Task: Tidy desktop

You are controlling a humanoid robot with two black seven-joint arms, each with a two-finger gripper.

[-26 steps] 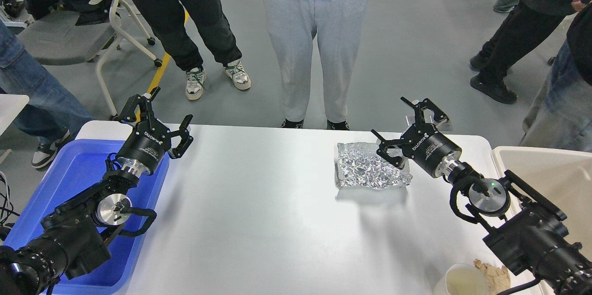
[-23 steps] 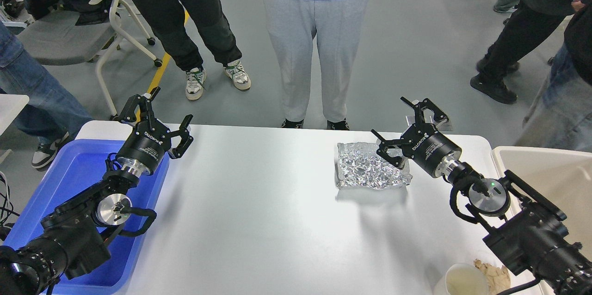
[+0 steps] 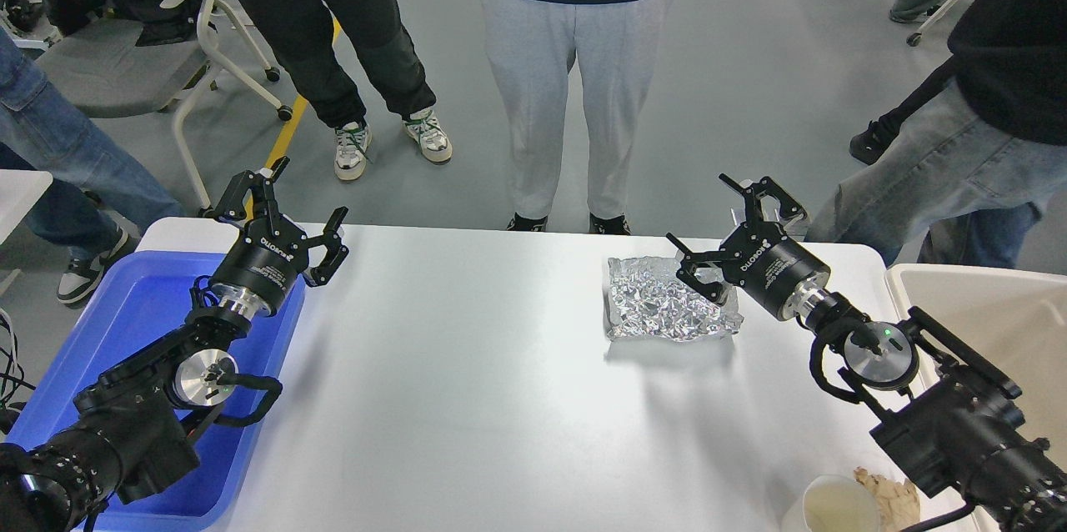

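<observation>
The desktop is a wide white tabletop with rounded corners. A crumpled silver foil sheet lies on it toward the far right. My right gripper is open and empty, raised well above the table, its lower finger only overlapping the foil in view. My left gripper is open and empty, raised over the table's far left corner, above the blue tub. A white paper cup and crumpled brown paper sit at the near right edge.
The beige bin stands at the right edge of the table. Several people stand on the grey floor beyond the far edge. A grey chair is at the back left.
</observation>
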